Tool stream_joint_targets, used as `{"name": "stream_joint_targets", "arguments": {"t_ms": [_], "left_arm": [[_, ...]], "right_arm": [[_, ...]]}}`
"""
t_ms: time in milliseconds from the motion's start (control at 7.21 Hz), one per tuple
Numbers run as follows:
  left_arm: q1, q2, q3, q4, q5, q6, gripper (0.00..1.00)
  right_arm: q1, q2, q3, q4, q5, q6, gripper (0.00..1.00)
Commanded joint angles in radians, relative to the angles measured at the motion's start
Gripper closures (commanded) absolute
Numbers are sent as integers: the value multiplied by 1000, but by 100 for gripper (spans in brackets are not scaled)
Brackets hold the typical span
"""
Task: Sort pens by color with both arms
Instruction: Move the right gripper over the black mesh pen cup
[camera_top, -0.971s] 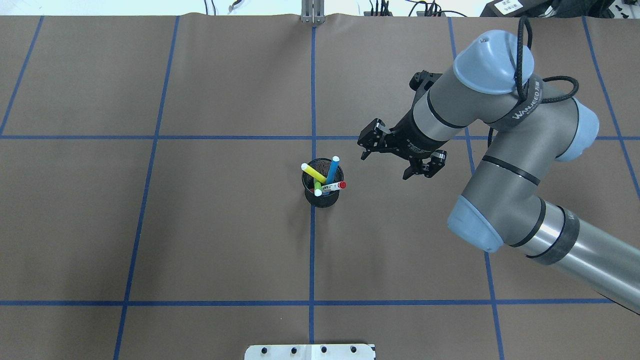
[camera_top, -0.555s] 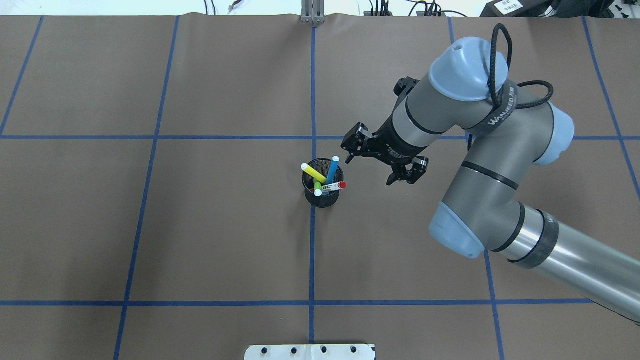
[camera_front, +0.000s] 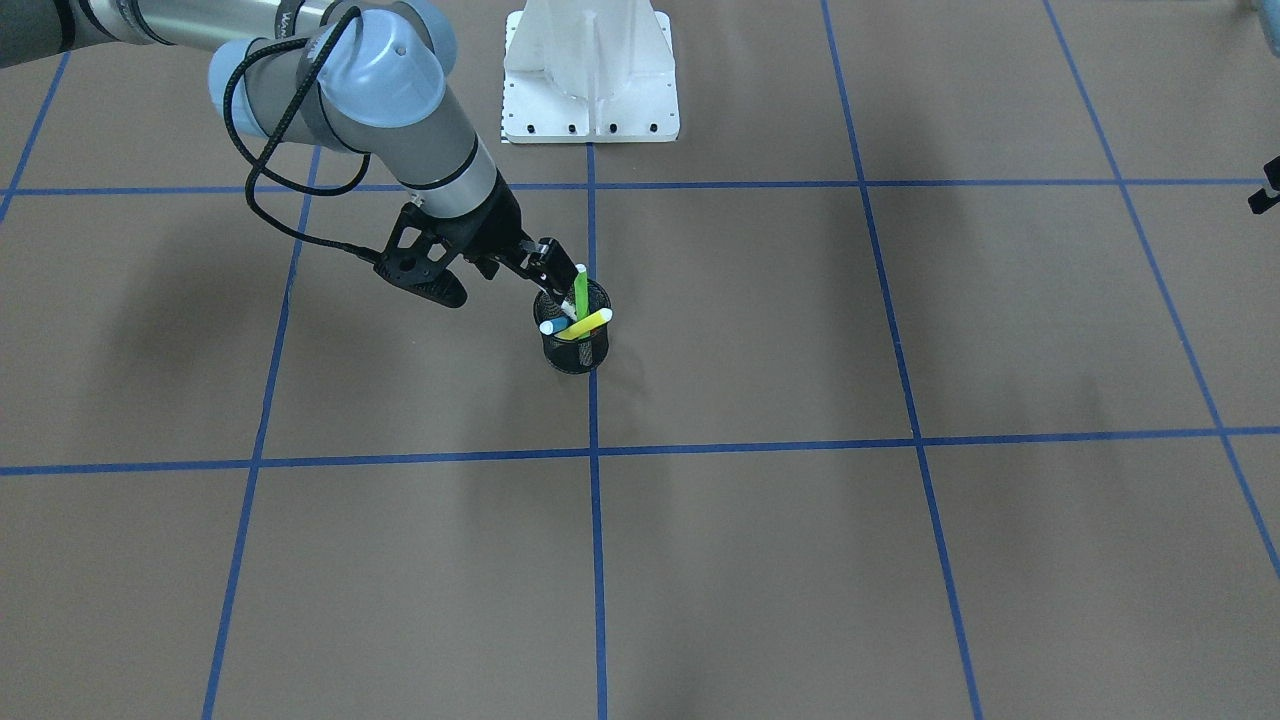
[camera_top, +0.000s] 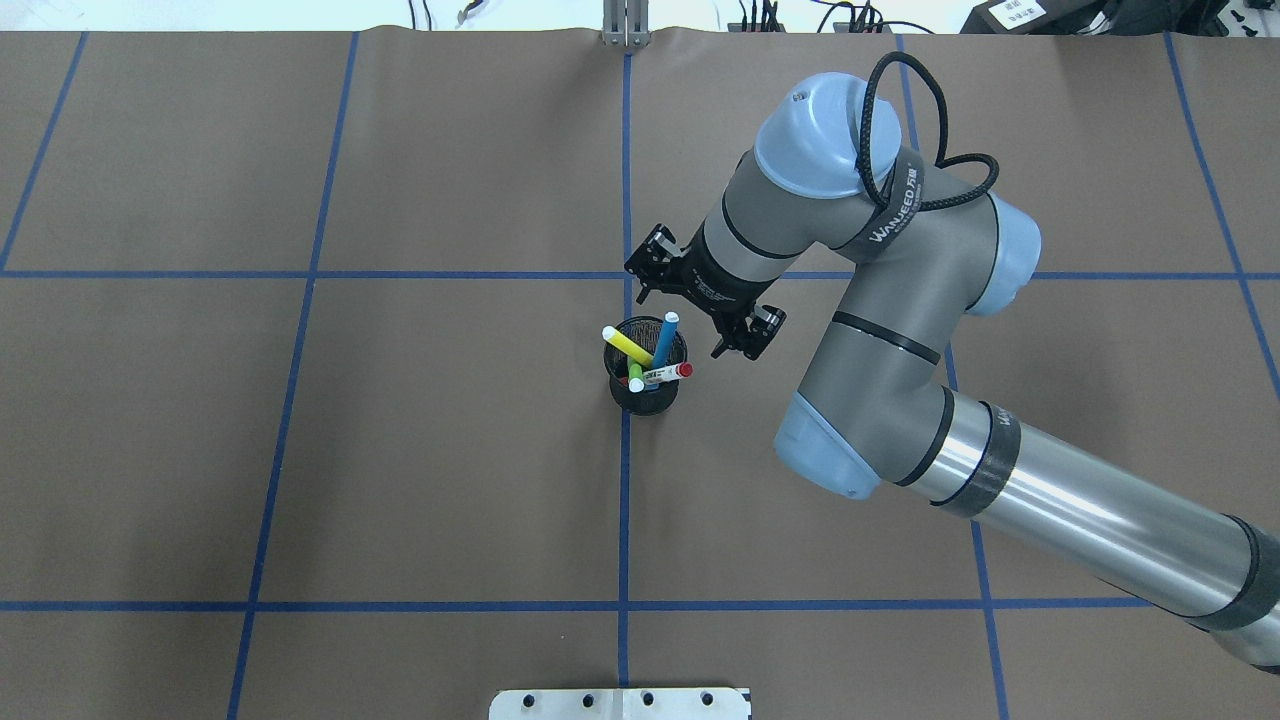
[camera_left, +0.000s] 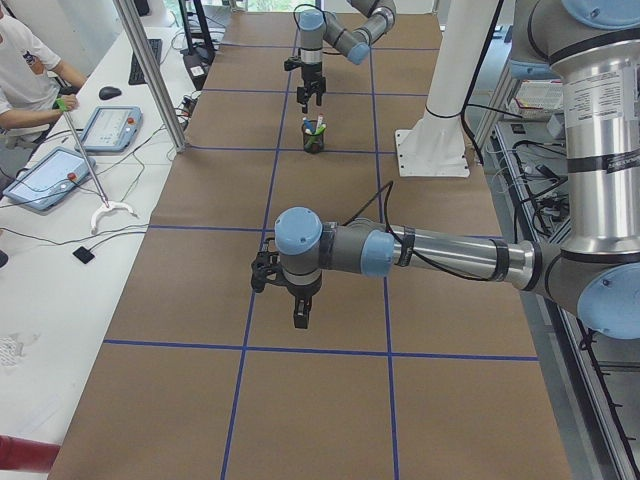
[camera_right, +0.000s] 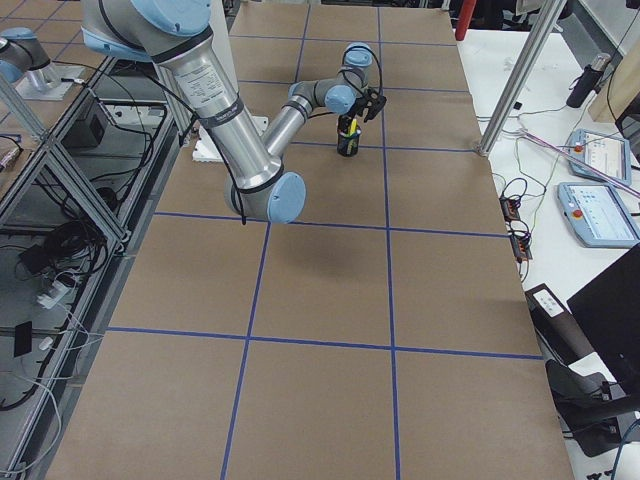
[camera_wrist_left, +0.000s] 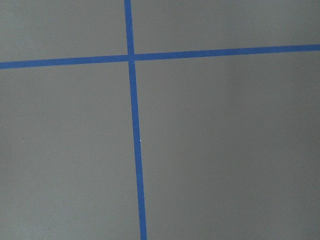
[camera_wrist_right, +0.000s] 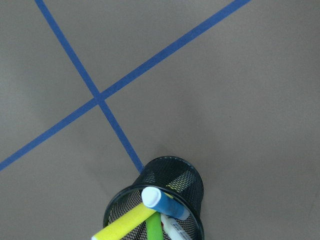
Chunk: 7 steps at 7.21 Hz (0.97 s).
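Pens unchanged since a second ago: blue pen (camera_top: 664, 341), yellow pen (camera_top: 628, 346), green pen (camera_top: 634, 374) and red-capped white pen (camera_top: 668, 373) all lean in the mesh cup (camera_top: 646, 400) on the table (camera_top: 400, 450), on its centre line. Right gripper (camera_top: 680, 325) has moved in from the cup's right and now hangs over its far rim, jaws spread wide, wrist tilted down. Left gripper (camera_left: 290, 300) hovers low, well apart; cannot tell its jaw state.

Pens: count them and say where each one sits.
4, all in the black mesh cup: the blue pen leans toward the far side, the yellow pen toward the left, the green pen and the red-capped white pen lie at the near rim. The cup could hide more.
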Motion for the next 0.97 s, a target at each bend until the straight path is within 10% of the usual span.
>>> {"name": "stream_joint_targets", "arguments": {"t_ms": [0,832], "left_arm": [[0,0,2,0,-2,0,0],[0,0,10,0,-2,2,0]], "right_arm": [[13,28,-38,0,-4,10,3],[68,97,-195,-11,190,-91,16]]}}
